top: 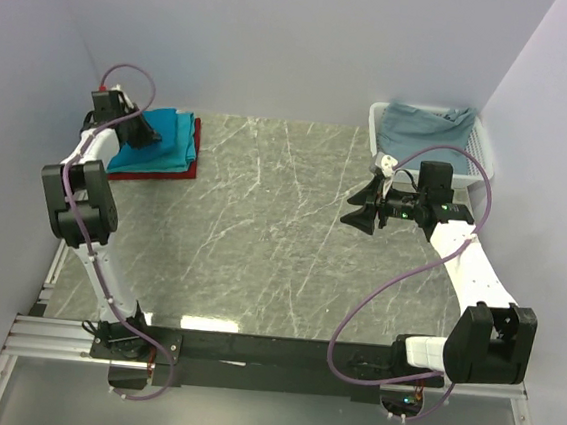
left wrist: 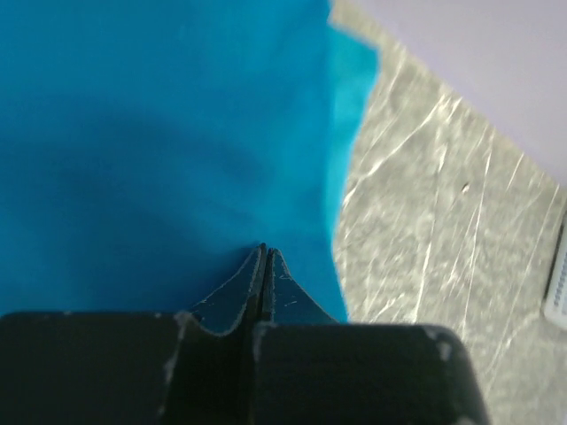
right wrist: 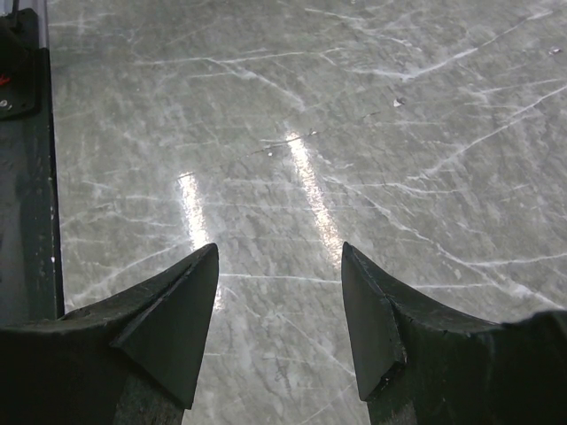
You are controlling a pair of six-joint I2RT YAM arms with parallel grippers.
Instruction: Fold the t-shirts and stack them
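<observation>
A robotics lab test cell — plain pale walls box a marble-patterned desk, left arm and right arm bolted to a black beam.

Teal-blue t-shirts, a dark red t-shirt, grey white-veined table, white basket.

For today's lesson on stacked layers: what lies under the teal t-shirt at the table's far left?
A dark red t-shirt, showing only as a strip along two edges; the teal t-shirt covers the rest.
</observation>
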